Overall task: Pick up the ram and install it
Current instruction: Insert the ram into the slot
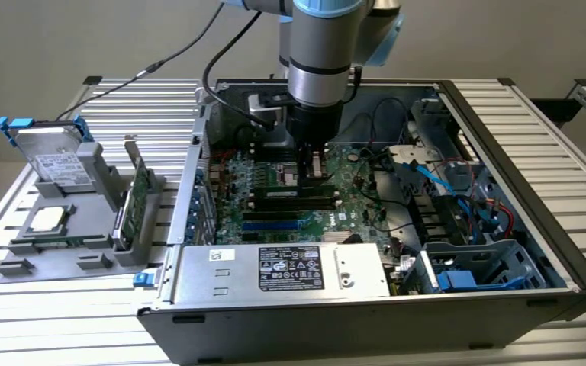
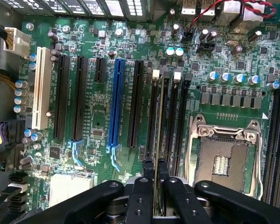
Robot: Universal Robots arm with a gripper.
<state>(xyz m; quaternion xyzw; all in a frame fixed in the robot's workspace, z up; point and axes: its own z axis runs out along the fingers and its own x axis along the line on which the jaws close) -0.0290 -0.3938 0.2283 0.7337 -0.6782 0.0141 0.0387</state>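
We see the arm reaching down into the open computer case (image 1: 497, 229), which lies on its side on the slatted table (image 1: 28, 335). The gripper (image 2: 156, 167) is clenched on the ram (image 2: 162, 116), its two fingers (image 2: 147, 179) pressed against either face of the thin green stick. In the wrist view the ram shows edge-on, running in line with the black memory slots (image 2: 181, 121) on the motherboard (image 2: 98, 116), between the long blue slot (image 2: 115, 102) and the processor socket (image 2: 224, 158). We cannot tell whether its lower edge is already in a slot or just above one. In the exterior view the gripper stands upright over the middle of the board, above the labelled power supply (image 1: 283, 271). Outside the case, at the exterior view's left, a grey stand (image 1: 69, 252) carries a hard drive (image 1: 54, 156) with blue clips and a green card (image 1: 135, 198) on edge
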